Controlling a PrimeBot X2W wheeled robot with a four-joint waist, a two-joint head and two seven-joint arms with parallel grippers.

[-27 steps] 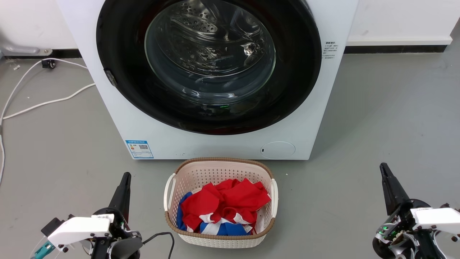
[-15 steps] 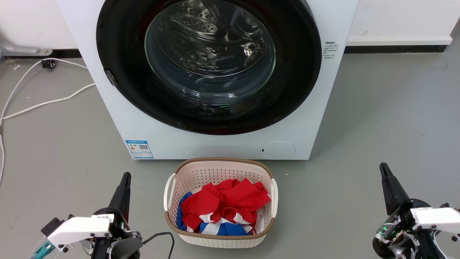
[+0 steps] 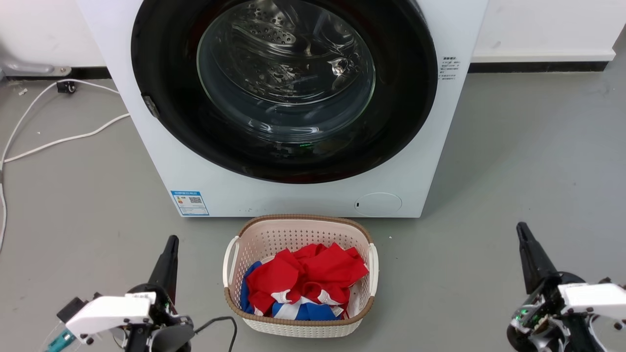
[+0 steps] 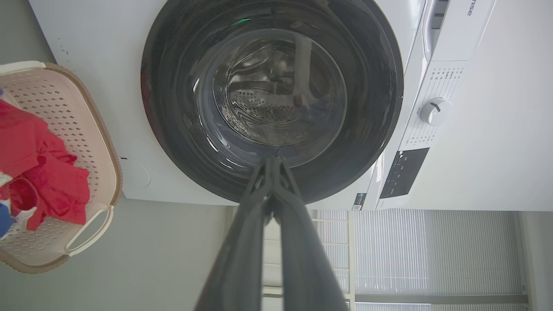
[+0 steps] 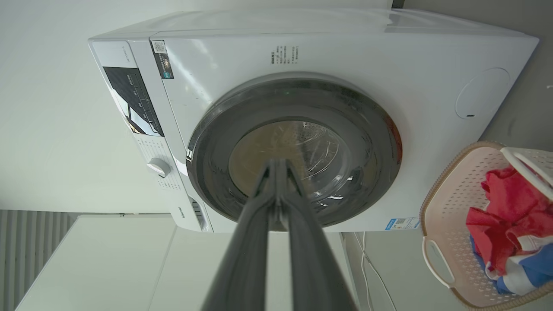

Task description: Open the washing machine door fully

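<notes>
At the far left, white cables (image 3: 58,141) lay loose on the grey floor, well apart from the work area and outside any likely arm path. The left gripper (image 3: 172,239) stood at the near left above the floor, its two dark fingers pressed together and holding nothing, a narrow posture suited to a start position. In the left wrist view, the joined tips (image 4: 273,160) pointed toward the lower rim of the door. The washing machine (image 3: 190,166) stood at the far centre with a blue label (image 3: 190,202) low on its front. The washing machine door (image 3: 286,88) sat shut against that front, so the task was judged not yet begun. A small grey fitting (image 3: 150,105) showed on the left edge of the door rim; whether it was a catch or a hinge could not be told. A laundry basket (image 3: 298,216) holding red and blue clothes (image 3: 308,274) stood just before the machine. It lay below the door, so its position appeared unlikely to block the swing. A round cap (image 3: 377,203) sat low on the front to the right. The right gripper (image 3: 521,229) stood at the near right, its fingers likewise closed on nothing.
</notes>
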